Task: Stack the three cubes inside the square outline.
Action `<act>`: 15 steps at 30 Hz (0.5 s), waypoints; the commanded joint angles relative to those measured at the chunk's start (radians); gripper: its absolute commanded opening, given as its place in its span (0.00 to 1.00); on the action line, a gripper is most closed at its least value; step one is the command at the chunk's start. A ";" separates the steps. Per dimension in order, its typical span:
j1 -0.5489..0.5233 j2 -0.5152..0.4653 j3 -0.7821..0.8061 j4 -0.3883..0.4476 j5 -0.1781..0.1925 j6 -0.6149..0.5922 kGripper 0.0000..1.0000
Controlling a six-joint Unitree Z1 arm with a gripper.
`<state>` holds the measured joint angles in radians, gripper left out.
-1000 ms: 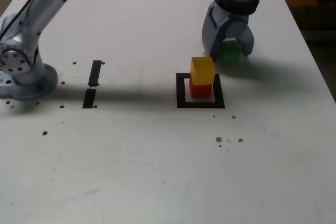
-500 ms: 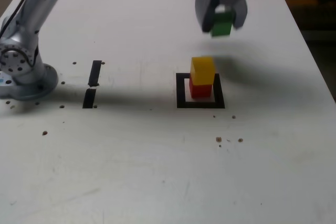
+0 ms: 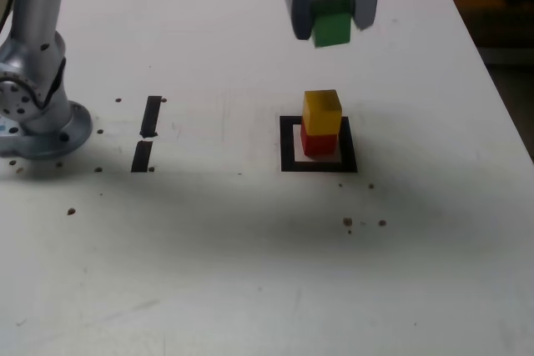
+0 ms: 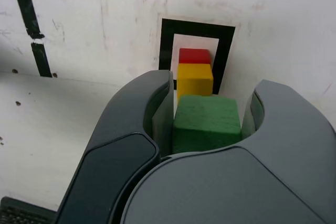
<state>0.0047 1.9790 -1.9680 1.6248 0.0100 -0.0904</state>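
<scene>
Exterior view gives the big picture: white table (image 3: 250, 273), arm base (image 3: 33, 114) way off toward that view's left of the gripper, and the gripper (image 3: 329, 18) up in the air with its upper part cut off by the frame edge. It's clamped on the green cube (image 3: 331, 27), which sits between the two fingers, well clear of the table.

Below the gripper and a bit nearer the camera is the square outline (image 3: 288, 143), with the red cube (image 3: 319, 143) on its white centre and the yellow cube (image 3: 322, 112) stacked on top of it. There's a clear gap between the green cube and the yellow one, so nothing's touching yet. Two short black tape strips (image 3: 148, 132) lie off to the exterior view's left of all this, roughly halfway to the base.

Wrist view fills in what the other can't: the green cube (image 4: 206, 123) pinched snug between the dark grey fingers (image 4: 152, 108), and beyond it the yellow cube (image 4: 195, 78), a sliver of the red cube (image 4: 195, 56) and the square outline (image 4: 197, 29). The yellow cube hides most of the outline's near side. Can't really tell from either view how well the green one is lined up over the stack.
</scene>
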 commanded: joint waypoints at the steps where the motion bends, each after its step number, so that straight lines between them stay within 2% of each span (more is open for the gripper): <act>1: -0.036 -0.003 0.032 0.011 0.002 -0.017 0.16; 9: -0.078 0.023 0.091 -0.002 -0.012 -0.069 0.16; 15: -0.097 0.064 0.096 -0.013 -0.005 -0.071 0.16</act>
<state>-0.0867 2.0319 -1.8710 1.6045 0.0024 -0.1598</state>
